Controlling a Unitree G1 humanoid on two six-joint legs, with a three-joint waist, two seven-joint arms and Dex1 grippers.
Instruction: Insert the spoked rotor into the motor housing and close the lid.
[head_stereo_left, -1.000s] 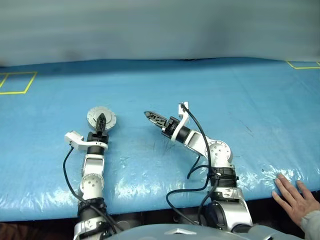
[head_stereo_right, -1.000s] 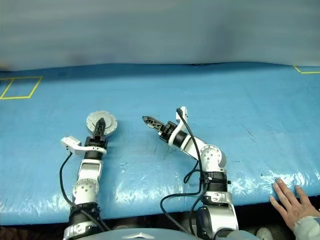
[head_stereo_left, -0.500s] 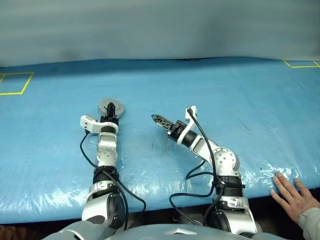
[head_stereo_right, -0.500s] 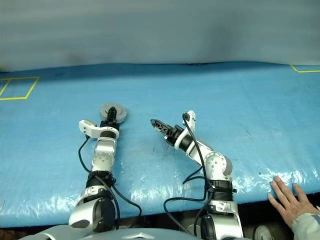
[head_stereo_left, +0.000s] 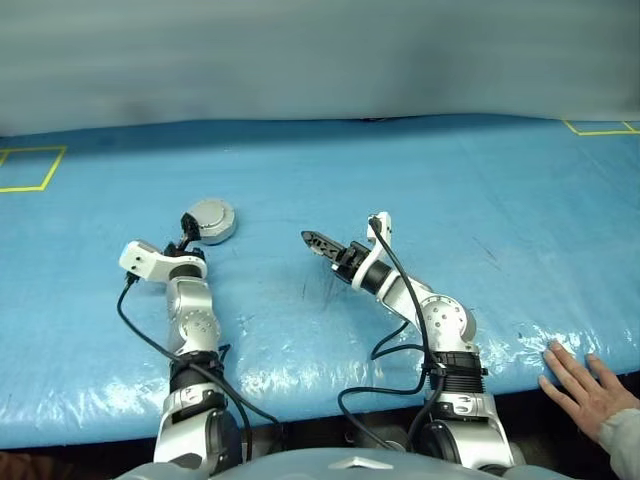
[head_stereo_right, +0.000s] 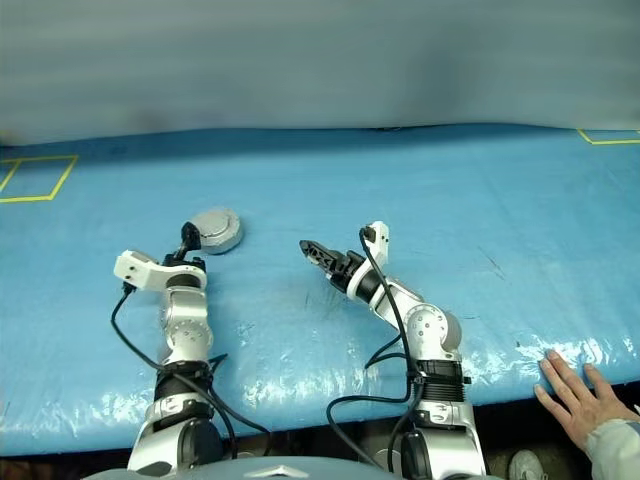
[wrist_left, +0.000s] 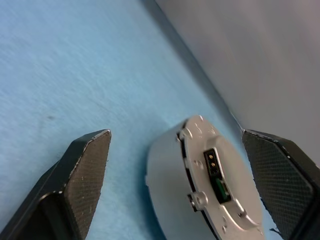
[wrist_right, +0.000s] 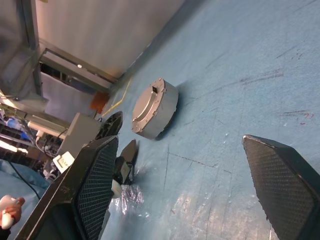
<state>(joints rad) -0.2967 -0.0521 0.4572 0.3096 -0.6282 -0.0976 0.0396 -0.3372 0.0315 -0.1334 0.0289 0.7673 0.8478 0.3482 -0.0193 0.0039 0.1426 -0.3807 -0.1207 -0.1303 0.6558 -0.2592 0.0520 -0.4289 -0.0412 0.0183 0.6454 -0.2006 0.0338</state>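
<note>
Closed motor housing (head_stereo_left: 210, 221) with the lid (wrist_left: 220, 185) shut on top, lying on the blue surface (head_stereo_left: 400, 180) in its left half, away from every edge. Left tool (head_stereo_left: 186, 240) just beside the housing on the near side, black fingers (wrist_left: 85, 175) spread wide, holding nothing. Right tool (head_stereo_left: 318, 243) near the middle of the surface, well apart from the housing, also wide and empty. Yellow tape marks (head_stereo_left: 30, 170) at the far left and far right corners. A person's hand (head_stereo_left: 590, 385) resting flat on the near right edge.
</note>
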